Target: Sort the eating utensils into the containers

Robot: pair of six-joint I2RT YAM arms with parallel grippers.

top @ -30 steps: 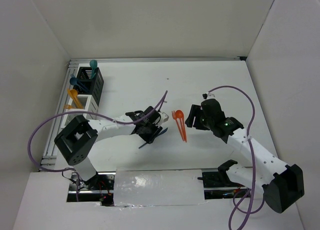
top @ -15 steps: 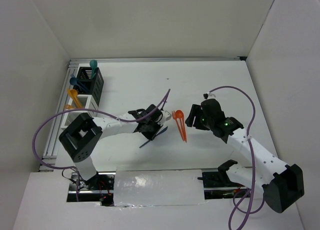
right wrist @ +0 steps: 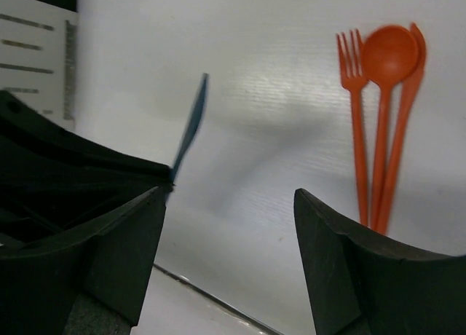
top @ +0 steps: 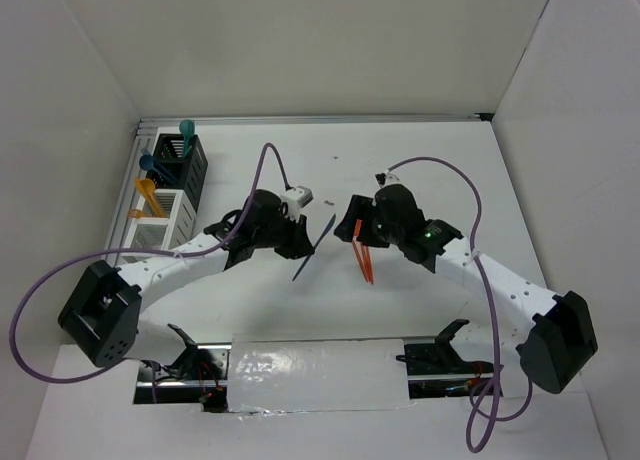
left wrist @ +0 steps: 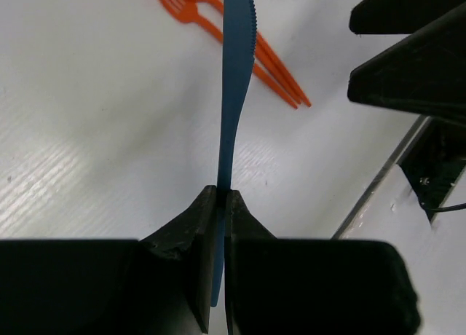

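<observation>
1. So, main risk sits at the left claw (left wrist: 220,196): it pinches the dark blue knife (left wrist: 234,73) only near the middle. The serrated blade sticks out long and free, so the thin flat plastic could pivot or slide out during the carry.
2. Next risk is a collision. The right claw (right wrist: 229,204) hangs near the knife tip, so a swing by either arm could clip the blade and knock it loose.
3. At the drop-off, the tilted knife could catch a caddy rim or a side slot, or go into the wrong bin.
4. Left claw state: closed tight on the knife. The knife looks lifted off the bench (top: 440,170), tip pointing toward the orange set.
5. Right claw state: jaws wide apart, holding and touching nothing, well above the bench.
6. Just beyond it the orange fork (right wrist: 353,109), orange spoon (right wrist: 389,54) and orange knife (right wrist: 409,102) lie side by side, touching.
7. The black caddy (top: 192,168) holds teal spoons (top: 186,130) and the white caddy (top: 180,212) an orange piece. Both stand at the far-left edge, well apart from the knife.
</observation>
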